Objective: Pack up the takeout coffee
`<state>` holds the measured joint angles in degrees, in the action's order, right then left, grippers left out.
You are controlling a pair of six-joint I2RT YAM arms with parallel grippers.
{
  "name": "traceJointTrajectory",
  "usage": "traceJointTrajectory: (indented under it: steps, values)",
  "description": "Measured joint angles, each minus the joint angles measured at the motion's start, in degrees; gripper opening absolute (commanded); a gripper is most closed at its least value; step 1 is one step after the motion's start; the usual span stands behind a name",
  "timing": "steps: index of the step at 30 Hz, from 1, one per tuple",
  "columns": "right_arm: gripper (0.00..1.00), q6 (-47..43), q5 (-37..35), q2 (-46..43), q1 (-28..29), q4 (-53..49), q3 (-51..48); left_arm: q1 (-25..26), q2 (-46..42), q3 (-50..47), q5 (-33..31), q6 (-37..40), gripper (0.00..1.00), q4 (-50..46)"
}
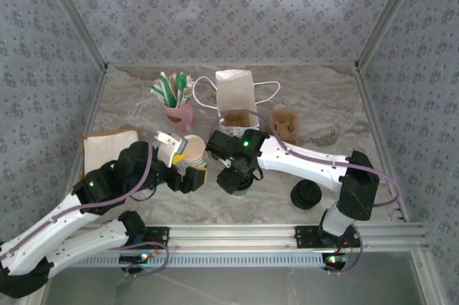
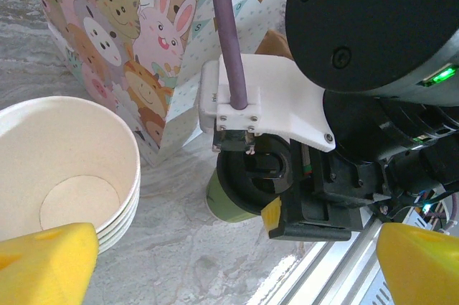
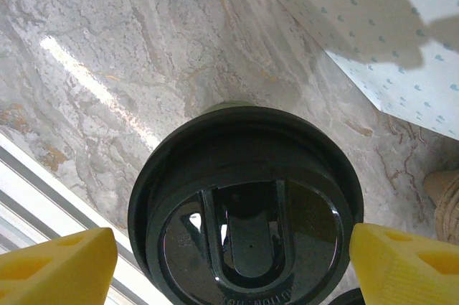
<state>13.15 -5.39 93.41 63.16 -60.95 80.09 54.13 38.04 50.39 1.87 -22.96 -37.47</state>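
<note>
The takeout coffee (image 1: 243, 189) is a small cup with an olive-green side (image 2: 226, 206) and a round black lid (image 3: 247, 212), standing upright on the marble table near the front rail. My right gripper (image 1: 237, 176) hangs straight over it, open, with its yellow fingers (image 3: 57, 265) on either side of the lid; the right finger is at the lid's rim and the left stands a little off it. To the left of the coffee my left gripper (image 1: 185, 178) is open and holds nothing, its fingertips (image 2: 46, 262) next to the stack of lidless cups (image 2: 64, 169).
An open paper bag (image 1: 235, 97) with handles stands just behind the coffee, its cartoon side (image 2: 136, 47) facing my left wrist. A pink cup of straws (image 1: 178, 113), a brown holder (image 1: 285, 125), a stack of black lids (image 1: 307, 194) and brown paper (image 1: 107, 148) lie around. The metal rail (image 1: 287, 233) runs along the front.
</note>
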Motion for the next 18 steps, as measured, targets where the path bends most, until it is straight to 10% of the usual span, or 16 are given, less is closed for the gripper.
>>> traceJointTrajectory:
  steps: [18]
  values:
    - [0.86, 0.0, -1.6, -0.4, -0.3, 0.7, -0.9, 0.0, 0.4, 0.0, 0.0, 0.0, 0.99, 0.0]
